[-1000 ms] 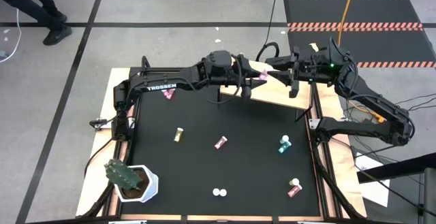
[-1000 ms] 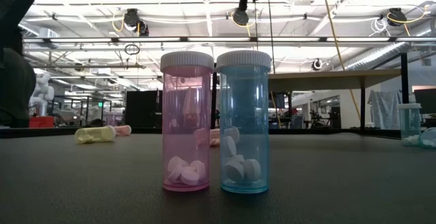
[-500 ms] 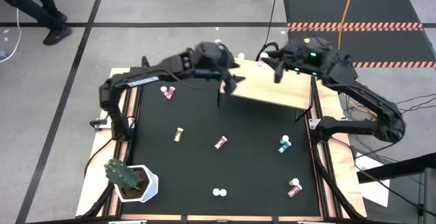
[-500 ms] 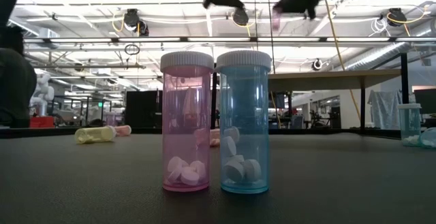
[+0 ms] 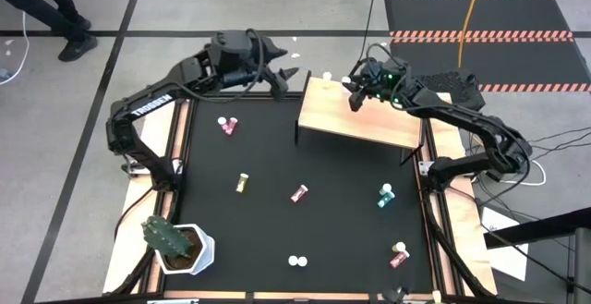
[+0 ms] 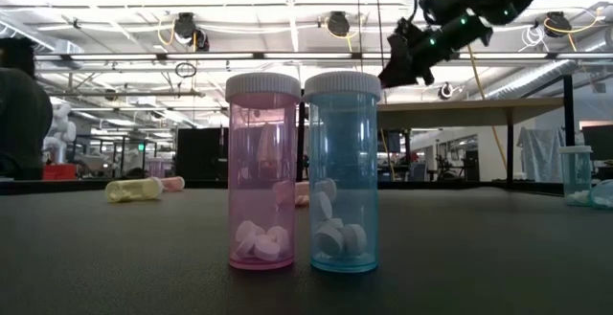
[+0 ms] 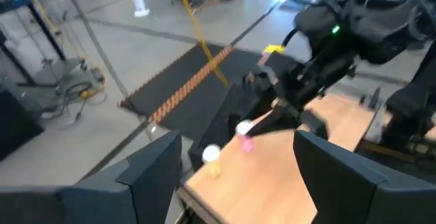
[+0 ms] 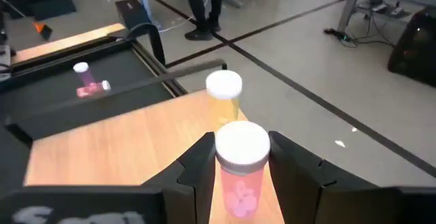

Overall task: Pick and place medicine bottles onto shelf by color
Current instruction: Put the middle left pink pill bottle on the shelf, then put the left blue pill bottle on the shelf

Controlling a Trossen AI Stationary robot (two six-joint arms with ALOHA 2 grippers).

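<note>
My right gripper (image 5: 355, 92) is shut on a pink, white-capped medicine bottle (image 8: 240, 166) over the far left corner of the wooden shelf (image 5: 369, 124). A yellow bottle (image 8: 223, 96) stands upright on the shelf just beyond it. My left gripper (image 7: 238, 176) hangs open and empty, high off the shelf's far left corner (image 5: 286, 71). On the black table lie pink (image 5: 226, 125), yellow (image 5: 242, 183), pink (image 5: 299, 193), teal (image 5: 385, 195) and red (image 5: 398, 255) bottles. A pink bottle (image 6: 262, 171) and a teal one (image 6: 342, 171) stand upright near the front edge. My right gripper pinches the pink bottle's body (image 8: 238, 183) between its two fingers, just under the white cap (image 8: 241, 144). The fingers come from the table's right, slanting slightly down. The bottle stands upright over the shelf; whether its base touches the board is hidden.
A cactus in a white pot (image 5: 175, 244) stands at the table's near left corner. The shelf's near and right parts (image 5: 388, 133) are bare wood. A person's legs (image 5: 55, 13) show on the floor beyond the far left.
My left gripper has drawn away from the right gripper at the shelf, rising and swinging toward the table's far left. My right gripper has carried the pink bottle toward the shelf's far left corner and come down closer to the board.
</note>
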